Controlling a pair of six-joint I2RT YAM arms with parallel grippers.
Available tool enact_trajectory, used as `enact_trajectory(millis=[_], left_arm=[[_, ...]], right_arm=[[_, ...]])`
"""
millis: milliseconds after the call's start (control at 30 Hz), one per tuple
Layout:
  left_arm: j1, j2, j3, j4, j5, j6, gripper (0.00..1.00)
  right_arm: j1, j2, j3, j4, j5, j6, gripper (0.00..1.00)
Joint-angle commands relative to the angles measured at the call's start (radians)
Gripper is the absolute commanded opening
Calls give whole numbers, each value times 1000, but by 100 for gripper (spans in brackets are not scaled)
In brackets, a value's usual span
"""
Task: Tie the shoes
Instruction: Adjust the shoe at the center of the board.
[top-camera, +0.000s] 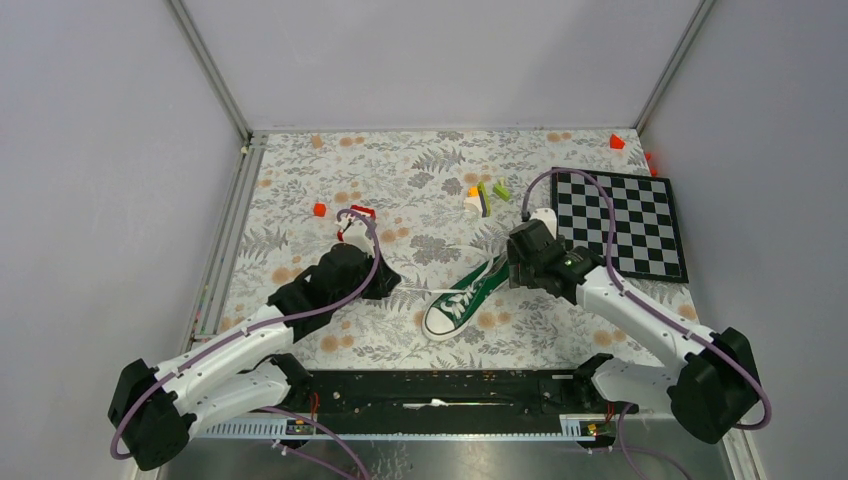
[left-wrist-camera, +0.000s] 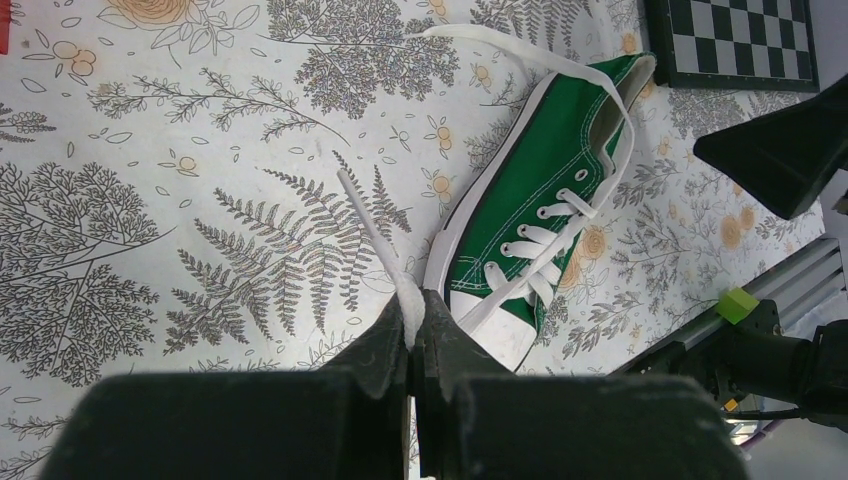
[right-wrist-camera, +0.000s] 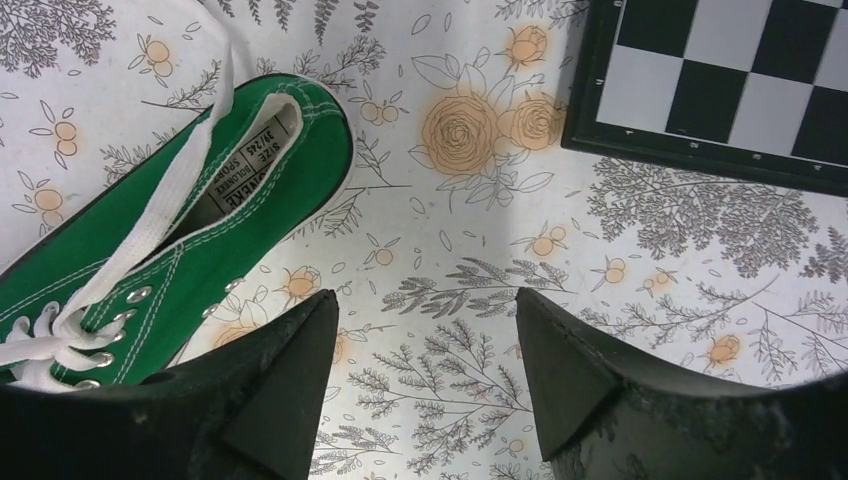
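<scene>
beside left fingers (left-wrist-camera: 380, 352), green sneaker (left-wrist-camera: 520, 190), lace (left-wrist-camera: 368, 228) pinched, right fingers (right-wrist-camera: 285, 385) spread

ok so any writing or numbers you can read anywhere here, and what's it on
"SIZE": printed on the insole inside the green sneaker, right wrist view.
A number beside it on the insole, perhaps "31/245": too small to be sure.
A third printed line on the insole: too blurred to read.
Chessboard: small letters and numbers along the border. Floral table cover: no text visible.
</scene>
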Motion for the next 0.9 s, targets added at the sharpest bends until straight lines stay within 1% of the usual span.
enact_trajectory(millis=[0,100,233,400,467,533,567,600,633,700,733,867], left_arm=[[4,-4,17,59,17,-2,0],[5,-6,16,58,14,0,0],[4,-10,11,56,8,3,0],[5,-16,11,59,3,6,0],[4,-13,11,63,2,4,0],[5,-9,14,64,-3,6,0],[5,-9,15,64,-6,8,0],[5,-5,18,66,-10,11,0],[5,2,20,70,-17,18,0],[5,27,32,87,-38,36,0],[6,45,41,92,-49,45,0],[17,123,92,125,-41,73,0]], right_arm=[[-34,59,53,66,-100,-55,74],[-58,146,112,112,-144,-100,77],[-91,268,205,127,-171,-131,77],[-127,349,266,171,-247,-122,76],[-132,393,279,173,-260,-116,73],[-135,418,278,168,-277,-109,63],[-135,420,267,168,-291,-107,55],[-135,417,257,162,-295,-106,36],[-135,410,243,151,-296,-103,22],[-135,375,193,150,-300,-94,6],[-135,352,162,153,-314,-90,1],[-133,247,30,139,-395,-62,0]])
